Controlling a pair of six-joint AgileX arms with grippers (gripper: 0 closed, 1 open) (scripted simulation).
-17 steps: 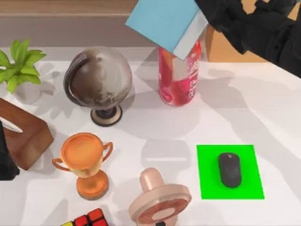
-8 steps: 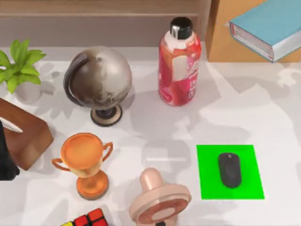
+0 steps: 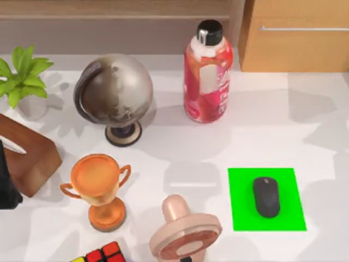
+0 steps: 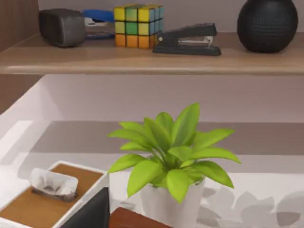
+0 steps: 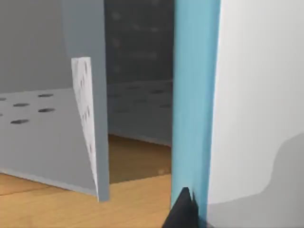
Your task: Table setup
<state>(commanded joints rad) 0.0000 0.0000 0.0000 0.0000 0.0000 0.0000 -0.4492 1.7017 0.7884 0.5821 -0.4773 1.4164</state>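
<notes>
Blue book (image 5: 195,95) seen upright against a dark fingertip (image 5: 183,211) of the right gripper, grasp state cannot be told, black mouse (image 3: 266,196) laid on green mat (image 3: 266,200), left arm (image 3: 7,185) parked at left edge.

Blue book (image 5: 194,104), upright, white page edge (image 5: 256,95) alongside. Dark end effector fingertip (image 5: 183,211) touching its lower cover. Grey perforated panel (image 5: 42,128) on wooden floor (image 5: 128,202) beyond.
</notes>
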